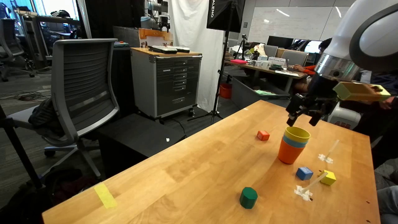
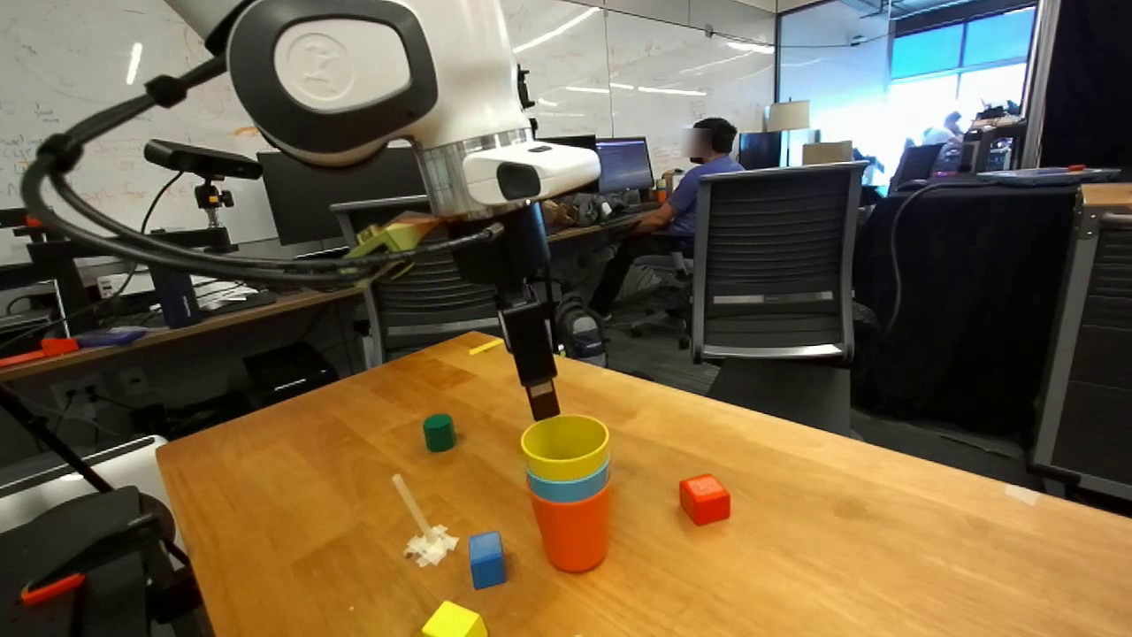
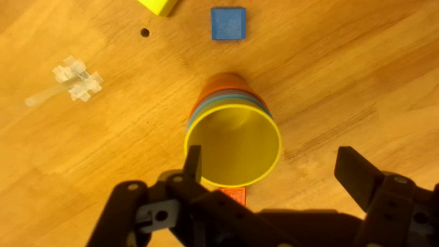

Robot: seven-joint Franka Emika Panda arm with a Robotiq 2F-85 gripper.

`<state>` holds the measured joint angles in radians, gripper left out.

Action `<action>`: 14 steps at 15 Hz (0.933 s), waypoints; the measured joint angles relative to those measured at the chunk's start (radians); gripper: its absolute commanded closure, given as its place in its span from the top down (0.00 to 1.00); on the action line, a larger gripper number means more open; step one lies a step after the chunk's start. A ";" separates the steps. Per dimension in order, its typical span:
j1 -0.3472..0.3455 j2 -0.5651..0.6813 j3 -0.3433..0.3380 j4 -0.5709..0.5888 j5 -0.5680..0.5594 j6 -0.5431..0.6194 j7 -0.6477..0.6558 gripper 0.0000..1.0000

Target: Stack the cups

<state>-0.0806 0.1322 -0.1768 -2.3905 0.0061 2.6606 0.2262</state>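
The three cups stand nested and upright on the table. The orange cup is at the bottom, the blue cup shows as a band above it, and the yellow cup is on top. In the wrist view I look into the yellow cup, with the orange cup's side beyond. My gripper is open and empty, just above the stack. In the wrist view its left finger overlaps the yellow rim and its right finger is well outside; contact cannot be told.
A red block, a blue block and a yellow block lie around the stack. A green block stands farther off. Thin pegs are taped to the table.
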 measured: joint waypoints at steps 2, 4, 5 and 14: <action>-0.010 -0.054 0.000 -0.052 0.000 -0.011 -0.068 1.00; -0.022 -0.112 0.000 -0.111 -0.011 -0.038 -0.145 1.00; -0.029 -0.141 -0.001 -0.141 -0.029 -0.048 -0.171 1.00; -0.060 -0.228 -0.001 -0.243 -0.141 -0.053 -0.184 1.00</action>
<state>-0.1407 -0.0958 -0.1781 -2.6338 -0.1348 2.6077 0.0420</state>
